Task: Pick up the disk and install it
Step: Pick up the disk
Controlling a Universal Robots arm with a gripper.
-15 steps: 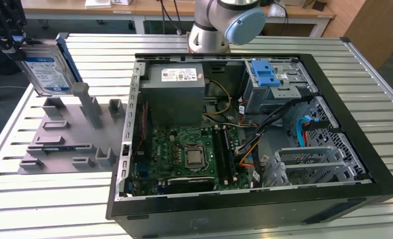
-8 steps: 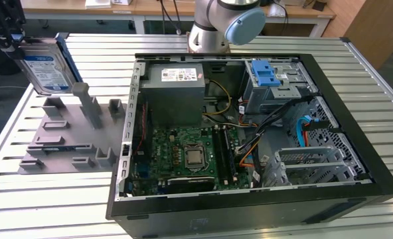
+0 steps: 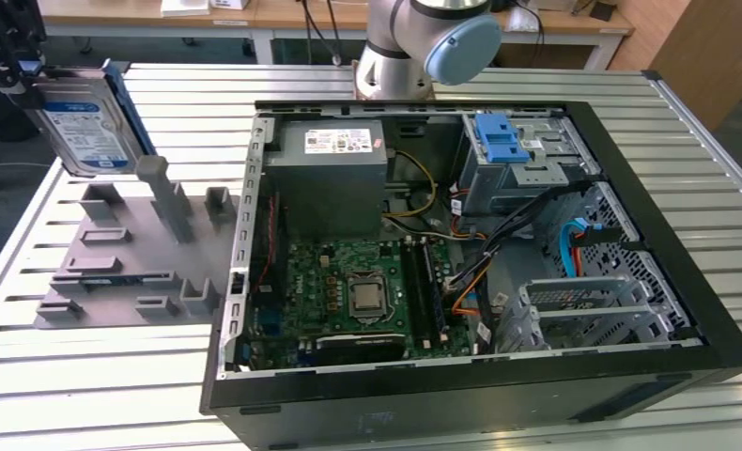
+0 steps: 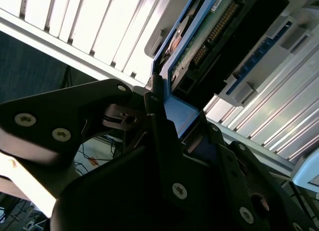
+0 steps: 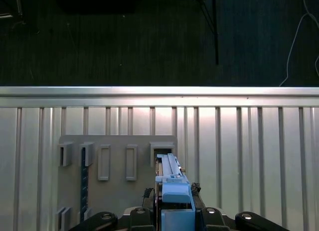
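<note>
Slatted metal counter, open computer case; disk held upright over the far corner at the exterior view's left.
Hand clamps the disk by its blue side rails, above a grey holder; likely heavy, rigid, shock-sensitive, so the rails suit gripping.

We see our arm rising at the middle of the table's far edge, its grey and blue joint bent over that edge. Our claw hangs above the table's far corner on the exterior view's left. In the second wrist view its black fingers are closed tight on the blue-railed end of the disk, holding it upright.
</note>
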